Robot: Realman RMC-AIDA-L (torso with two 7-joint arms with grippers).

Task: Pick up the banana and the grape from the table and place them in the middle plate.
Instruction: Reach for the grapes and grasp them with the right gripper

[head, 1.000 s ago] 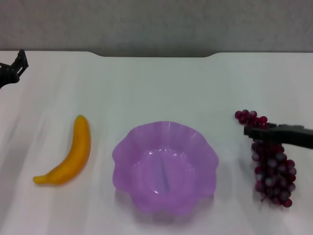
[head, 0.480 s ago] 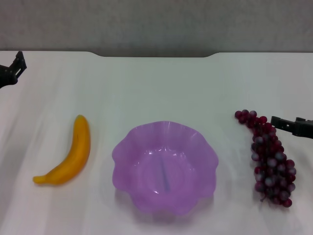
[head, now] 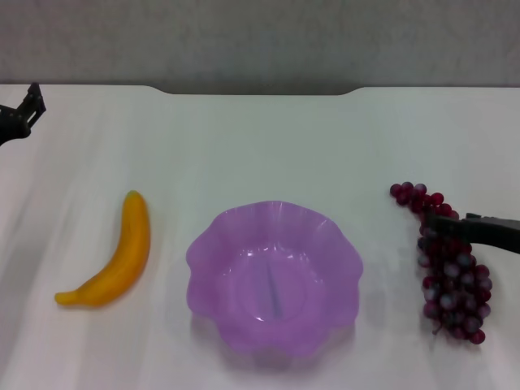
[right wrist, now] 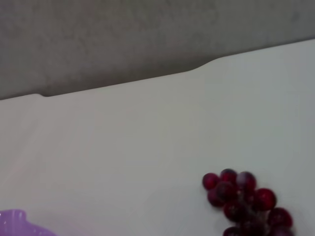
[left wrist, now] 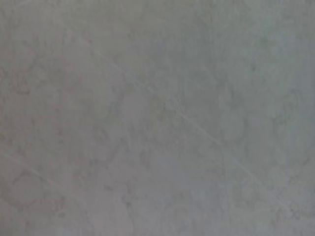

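Note:
The yellow-orange banana lies on the white table, left of the purple scalloped middle plate. The plate is empty. To the plate's right lies the bunch of dark red grape. My right gripper reaches in from the right edge, and its dark tip lies over the upper part of the bunch. The right wrist view shows the top of the grape bunch and a bit of the plate rim. My left gripper stays parked at the far left, well beyond the banana.
The table's dark notched far edge runs along the back, with a grey wall behind it. The left wrist view shows only a plain grey surface.
The right gripper drew back to the right off the grapes half a second ago. It has now come left again and slightly lower, over the bunch's top. The left arm and the fruit have not moved.

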